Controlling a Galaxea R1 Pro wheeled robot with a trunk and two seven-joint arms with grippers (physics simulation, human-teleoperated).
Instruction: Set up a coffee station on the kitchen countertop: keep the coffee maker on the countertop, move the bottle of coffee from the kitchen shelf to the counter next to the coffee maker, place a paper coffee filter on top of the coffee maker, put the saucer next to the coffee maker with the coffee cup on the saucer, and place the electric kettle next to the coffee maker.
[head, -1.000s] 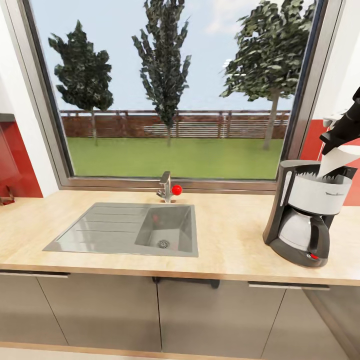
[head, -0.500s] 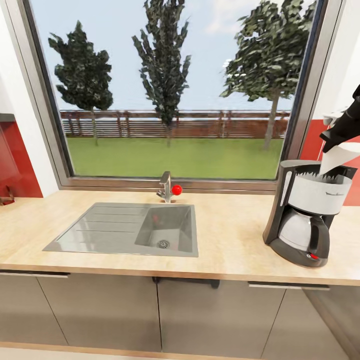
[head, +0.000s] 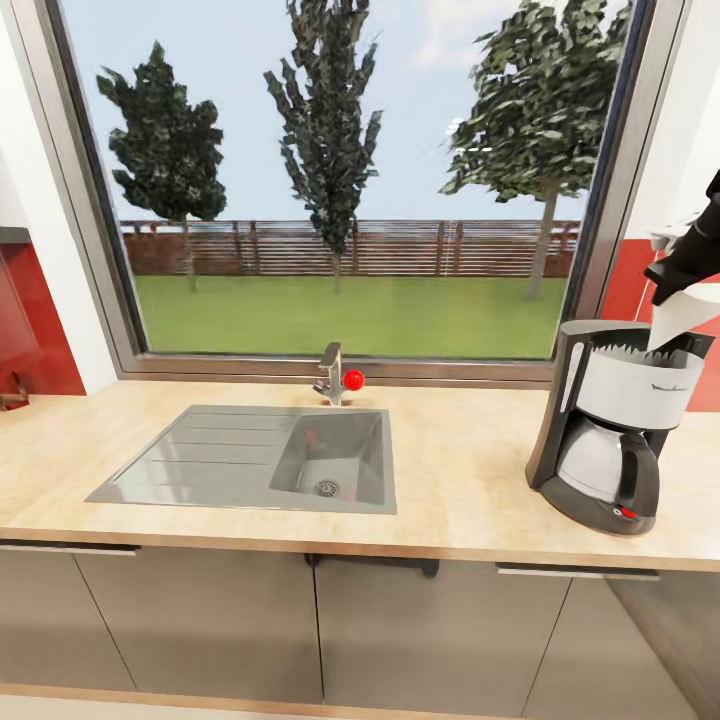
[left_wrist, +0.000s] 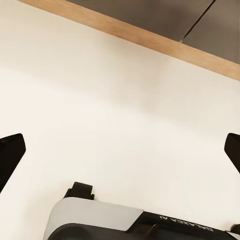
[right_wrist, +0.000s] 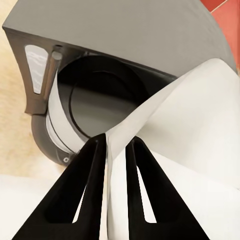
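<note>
Above the coffee maker (head: 610, 425), at the right end of the table (head: 460, 470), the right tool (right_wrist: 116, 165) is pinched shut on the paper coffee filter (head: 680, 315), holding it just over the machine's open top. In the head view the filter's lower edge hangs at the rim, touching it or nearly so; I cannot tell which.

The filter looks thin, very light and floppy. It folds and curls around the right tool's fingertips (right_wrist: 95, 150) instead of holding a firm cone. Such a sheet should crumple easily, could catch on the rim, and may drift when let go, so a light pinch on an upper edge or fold, as here, seems the sensible hold, with the loose body hanging into the basket. The coffee maker itself looks heavy and stable enough not to shift under a brush from paper.

From the right wrist view one looks straight down into the dark round basket (right_wrist: 105, 100), beside and beyond the raised sheet, which the head view hides behind the machine's wall. The head view gives the machine's place on the table, well to the right of the sink (head: 260, 455). In the left wrist view, the left tool (left_wrist: 120, 150) is spread wide over pale floor.
</note>
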